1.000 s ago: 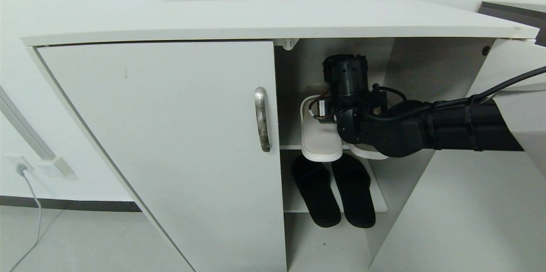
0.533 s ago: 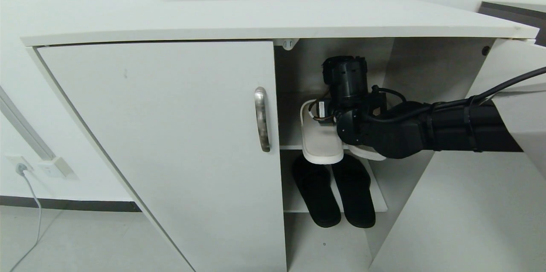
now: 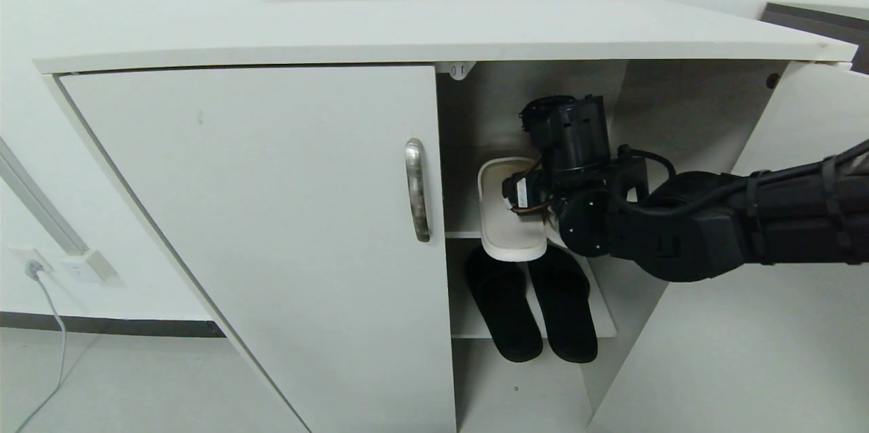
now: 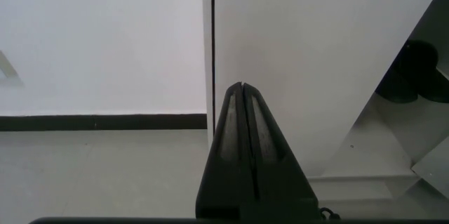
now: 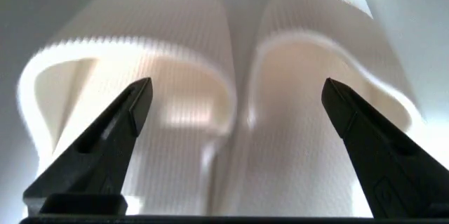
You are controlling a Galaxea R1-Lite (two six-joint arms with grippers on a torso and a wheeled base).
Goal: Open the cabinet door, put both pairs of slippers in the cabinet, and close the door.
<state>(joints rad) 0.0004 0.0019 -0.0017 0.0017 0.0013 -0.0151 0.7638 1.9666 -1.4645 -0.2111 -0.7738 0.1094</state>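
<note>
We saw a white cabinet (image 3: 407, 29) with a silver handle (image 3: 416, 189). The white slippers (image 3: 506, 233) looked creamy, with fine ribbed lines across their straps; the black slippers (image 3: 536, 311) were plain black. The floor (image 3: 136, 385) was pale grey.

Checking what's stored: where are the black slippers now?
In the head view the black slippers lie side by side on the lower shelf, right of the closed door, below the white slippers.

The right arm (image 3: 679, 233) is inside the open right half of the cabinet (image 3: 434, 26), its wrist just above the white slippers (image 3: 506, 233) on the upper shelf (image 3: 464, 234). Below the wrist, the black slippers (image 3: 529, 311) lie side by side on the lower shelf (image 3: 467, 324), heels overhanging its edge. Left of the wrist, the left door (image 3: 258, 229) is closed, and its metal handle (image 3: 417, 190) stands upright.
</note>
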